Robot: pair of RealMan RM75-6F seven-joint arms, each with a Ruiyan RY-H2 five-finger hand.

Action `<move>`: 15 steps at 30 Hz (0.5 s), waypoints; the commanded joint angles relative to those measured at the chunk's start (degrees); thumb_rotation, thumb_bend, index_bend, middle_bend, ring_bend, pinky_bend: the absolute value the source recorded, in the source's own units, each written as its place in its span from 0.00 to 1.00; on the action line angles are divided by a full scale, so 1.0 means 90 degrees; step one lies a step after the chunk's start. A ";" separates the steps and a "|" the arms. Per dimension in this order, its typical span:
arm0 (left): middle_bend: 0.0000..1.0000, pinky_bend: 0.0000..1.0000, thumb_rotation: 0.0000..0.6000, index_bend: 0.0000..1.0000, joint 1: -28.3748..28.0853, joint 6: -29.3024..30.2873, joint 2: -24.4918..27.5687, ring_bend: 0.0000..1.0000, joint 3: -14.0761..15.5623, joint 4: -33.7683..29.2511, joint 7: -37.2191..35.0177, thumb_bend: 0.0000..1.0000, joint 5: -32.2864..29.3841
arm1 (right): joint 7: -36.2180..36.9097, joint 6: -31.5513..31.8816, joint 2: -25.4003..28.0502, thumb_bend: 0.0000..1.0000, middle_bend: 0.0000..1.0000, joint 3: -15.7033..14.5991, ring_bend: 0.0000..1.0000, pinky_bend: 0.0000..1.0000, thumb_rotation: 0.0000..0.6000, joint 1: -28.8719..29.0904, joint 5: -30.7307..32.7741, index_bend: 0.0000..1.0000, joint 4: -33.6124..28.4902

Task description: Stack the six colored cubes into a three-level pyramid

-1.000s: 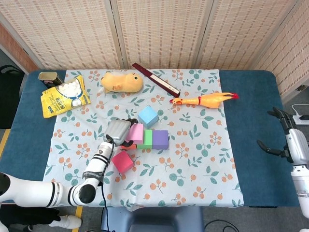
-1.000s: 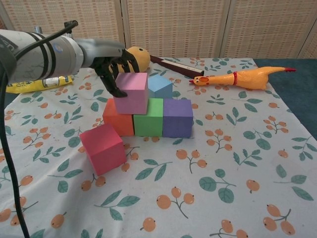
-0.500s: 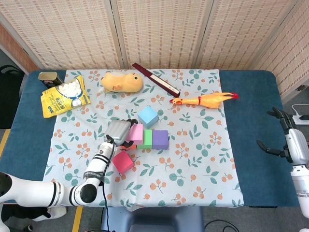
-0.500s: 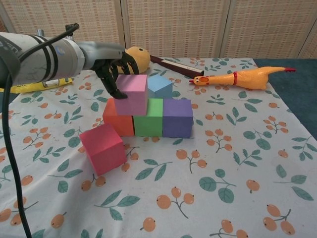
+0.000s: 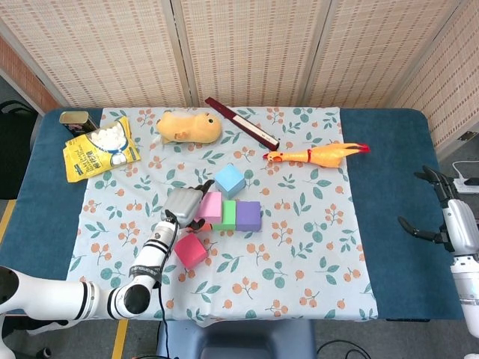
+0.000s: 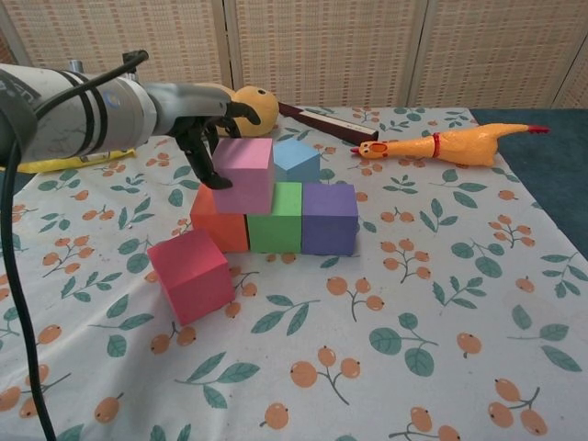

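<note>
A green cube [image 6: 276,218] and a purple cube [image 6: 329,218] stand in a row with an orange cube [image 6: 219,227] on the flowered cloth. A pink cube [image 6: 243,175] rests on top, over the orange and green ones. My left hand [image 6: 204,133] is at the pink cube's left side, with open thumb and fingers at its front and back sides and not clasping it. A red cube [image 6: 191,276] lies loose in front of the row, and a light blue cube [image 6: 296,159] sits behind it. My right hand [image 5: 443,208] hangs open far to the right.
A rubber chicken [image 5: 318,155], a dark red flat box [image 5: 241,123] and a yellow plush toy [image 5: 188,126] lie behind the cubes. A yellow snack bag [image 5: 99,149] and a tin [image 5: 76,120] sit at the back left. Blue table cover [image 5: 389,194] borders the cloth.
My left hand has drawn slightly back to the left along the pink cube's side. The cubes and my right hand have not moved.
</note>
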 commanded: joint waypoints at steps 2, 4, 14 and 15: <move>0.15 0.37 1.00 0.00 0.0004 -0.0015 0.0002 0.26 0.0010 -0.0013 0.0009 0.31 -0.0011 | 0.0014 0.0007 0.0001 0.15 0.14 0.0004 0.00 0.00 1.00 -0.0004 0.0002 0.00 -0.0002; 0.13 0.37 1.00 0.00 0.0009 -0.0022 0.0003 0.23 0.0011 -0.0021 0.0004 0.31 -0.0014 | 0.0021 0.0013 0.0000 0.15 0.14 0.0006 0.00 0.00 1.00 -0.0005 -0.0001 0.00 0.0001; 0.00 0.16 1.00 0.00 0.0156 -0.0102 0.0342 0.00 -0.0114 -0.0471 -0.0297 0.30 0.0164 | 0.0023 0.0007 -0.0005 0.15 0.14 0.0024 0.00 0.00 1.00 0.0007 0.0009 0.00 0.0005; 0.00 0.14 1.00 0.00 0.0201 -0.0112 0.0457 0.00 -0.0142 -0.0588 -0.0373 0.30 0.0262 | 0.0024 0.0011 -0.0003 0.15 0.14 0.0028 0.00 0.00 1.00 0.0007 0.0010 0.00 0.0000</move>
